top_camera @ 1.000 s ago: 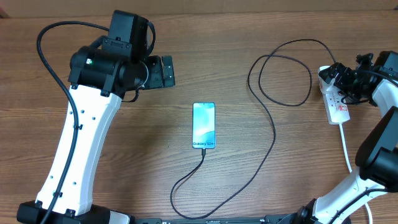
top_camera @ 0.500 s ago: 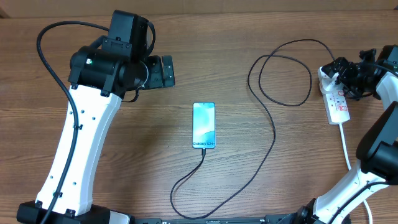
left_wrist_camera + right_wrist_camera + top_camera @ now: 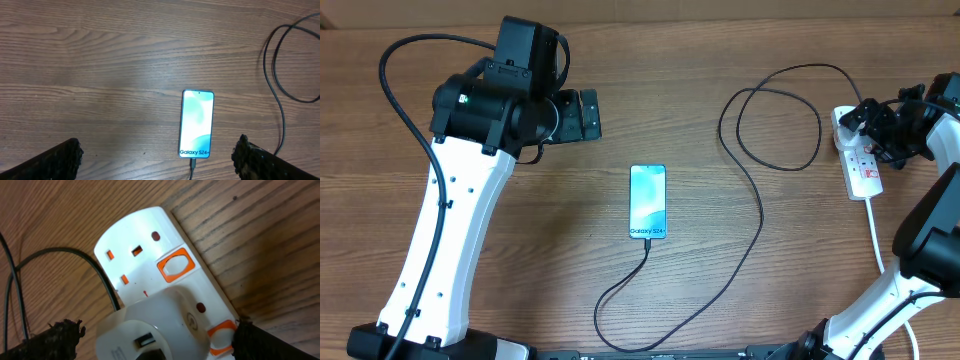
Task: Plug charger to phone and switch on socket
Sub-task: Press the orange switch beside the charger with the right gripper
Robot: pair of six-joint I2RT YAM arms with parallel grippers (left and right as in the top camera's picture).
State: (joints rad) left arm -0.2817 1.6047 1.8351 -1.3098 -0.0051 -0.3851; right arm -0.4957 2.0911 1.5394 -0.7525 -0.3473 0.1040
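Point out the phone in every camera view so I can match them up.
Overhead: phone near the table's centre.
Left wrist: phone right of centre, low in the picture.
Right wrist: not in it; only the power strip shows.
Shared landmark: the black cable, visible in all three.

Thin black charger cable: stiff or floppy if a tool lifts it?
Probably floppy: the thin black charger cable lies in loose curves and a loop. Likely light, being thin. Pulling may drag the slim blue-screened phone, since its tip meets the phone's end.
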